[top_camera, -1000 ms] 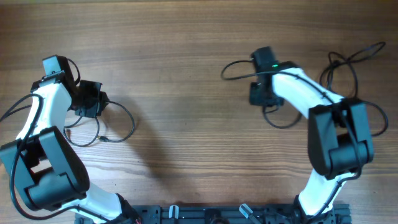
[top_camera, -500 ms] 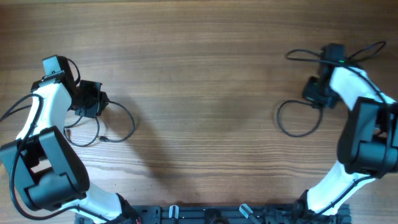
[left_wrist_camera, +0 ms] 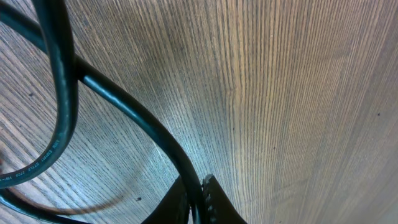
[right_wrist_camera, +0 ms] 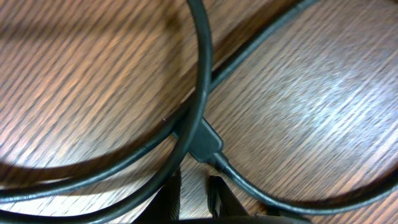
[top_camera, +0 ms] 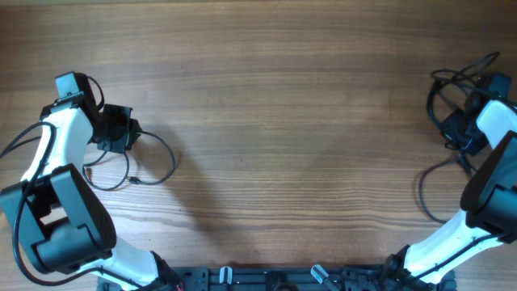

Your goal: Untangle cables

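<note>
Left hand is at the table's left edge, pressed together on the left cable. In the left wrist view the cord curves down from the upper left into the fingertips. The rest of that cable lies in a loose loop on the table just right of the hand, with a small end near the loop's bottom. A thick cord crosses over it close to the camera; I can't tell what it belongs to.

Right hand is at the far right edge, fingers slightly spread. I see bare wood in the gap and nothing pinched. Right cables lie under and around it: tangled loops at upper right, one open curve trailing toward the base. In the right wrist view two strands cross just above the fingertips, with a plug at the crossing.
</note>
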